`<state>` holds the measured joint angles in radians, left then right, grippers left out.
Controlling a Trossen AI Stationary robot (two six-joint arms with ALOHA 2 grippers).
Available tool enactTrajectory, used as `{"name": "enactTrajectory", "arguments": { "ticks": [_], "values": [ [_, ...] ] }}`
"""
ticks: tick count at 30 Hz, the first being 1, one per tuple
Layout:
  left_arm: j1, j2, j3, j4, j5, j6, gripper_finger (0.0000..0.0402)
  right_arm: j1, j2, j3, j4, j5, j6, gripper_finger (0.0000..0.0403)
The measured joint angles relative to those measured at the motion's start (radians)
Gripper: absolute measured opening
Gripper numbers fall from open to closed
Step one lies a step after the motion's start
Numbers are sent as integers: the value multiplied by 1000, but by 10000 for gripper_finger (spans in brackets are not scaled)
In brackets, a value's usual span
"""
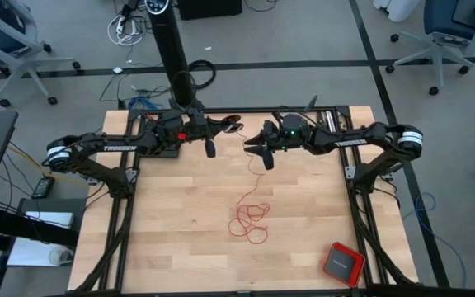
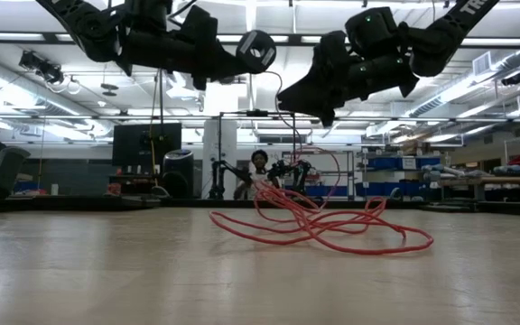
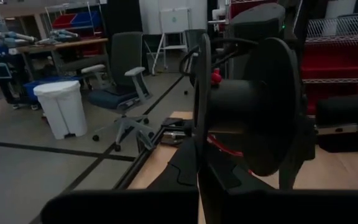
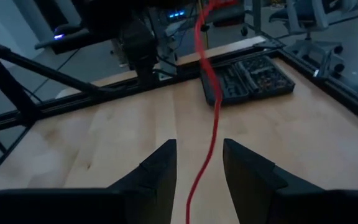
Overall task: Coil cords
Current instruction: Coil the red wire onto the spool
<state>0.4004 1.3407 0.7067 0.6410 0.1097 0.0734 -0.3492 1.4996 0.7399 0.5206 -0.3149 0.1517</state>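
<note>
cord: thin red cord (image 1: pixel 250 219) lies in loose loops at lower centre of the high view's wooden table (image 1: pixel 180 214), one strand climbing straight up-frame.
right gripper (image 1: pixel 264 153): nearer claw, part open, strand running lengthwise between its fingers, ungripped.
left gripper (image 1: pixel 208 140): shut on black plastic spool (image 3: pixel 247 115), upper centre.

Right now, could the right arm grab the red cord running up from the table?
Probably yes: the red cord already runs up between the right gripper's open jaws, with nothing blocking; closing should catch it.
</note>
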Motion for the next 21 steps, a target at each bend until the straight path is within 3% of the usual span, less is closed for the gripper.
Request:
{"name": "enactTrajectory", "arguments": {
  "ticks": [21],
  "values": [
    [-1, 0, 0, -18, 41, -26, 1, -25, 7, 0, -23, -1, -40, 130]
  ]
}}
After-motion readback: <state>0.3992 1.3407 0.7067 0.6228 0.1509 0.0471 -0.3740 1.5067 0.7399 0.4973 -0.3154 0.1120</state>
